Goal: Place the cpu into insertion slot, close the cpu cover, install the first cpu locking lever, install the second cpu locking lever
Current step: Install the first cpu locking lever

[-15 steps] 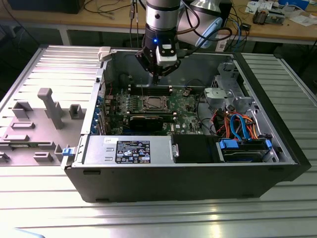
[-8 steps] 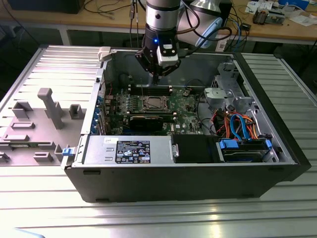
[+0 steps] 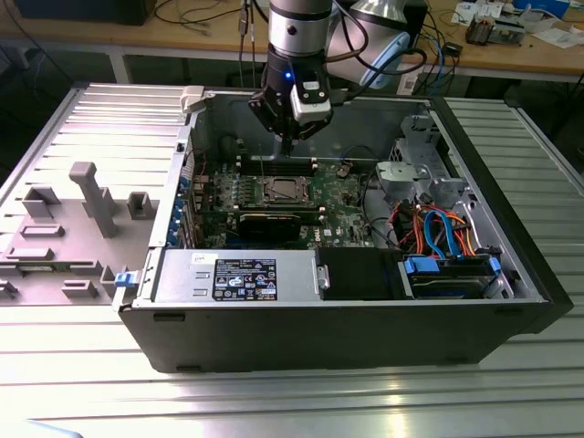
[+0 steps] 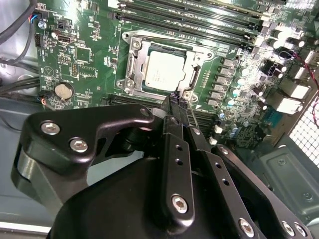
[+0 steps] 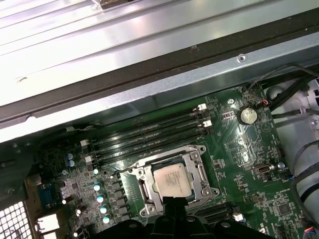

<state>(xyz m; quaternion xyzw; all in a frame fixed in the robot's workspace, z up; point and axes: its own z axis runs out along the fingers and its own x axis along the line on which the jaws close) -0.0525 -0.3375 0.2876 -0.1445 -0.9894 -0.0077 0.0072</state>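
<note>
**Exterior view, near to far**

1. The ribbed metal worktop [image 3: 365,401] fills the lower frame. It carries the open computer case [image 3: 319,339] at the centre.
2. A grey fixture block [image 3: 91,205] stands on the worktop at the exterior view's left, just beside the case.
3. Inside the near wall of the case, the power supply [image 3: 242,276] lies towards the lower left. The drive bay with blue and orange cables [image 3: 447,235] lies towards the exterior view's right.
4. The green circuit board [image 3: 342,193] lies flat on the case floor beyond these.
5. The insertion slot [image 4: 133,46] sits at the centre of the frame, with the long black memory slots [image 3: 274,164] just behind it.
6. A wooden bench [image 3: 511,57] with loose cables crosses the top of the frame.

**Socket**

- The cpu [image 4: 164,70] is seated in the insertion slot with its silver top upward.
- The cpu cover [image 4: 141,67] lies flat over the slot and frames the cpu.
- The position of the locking levers cannot be told.
- A coin cell [image 4: 63,90] is set in the board well apart from the slot.

**Arm**

- The gripper [image 3: 286,141] hangs over the board in the upper centre of the frame, above the memory slots.
- In both wrist views the gripper [image 4: 177,98] [image 5: 172,200] points at the edge of the socket, near it.
- The jaws are clenched together, tip against tip, and grasp nothing.
</note>
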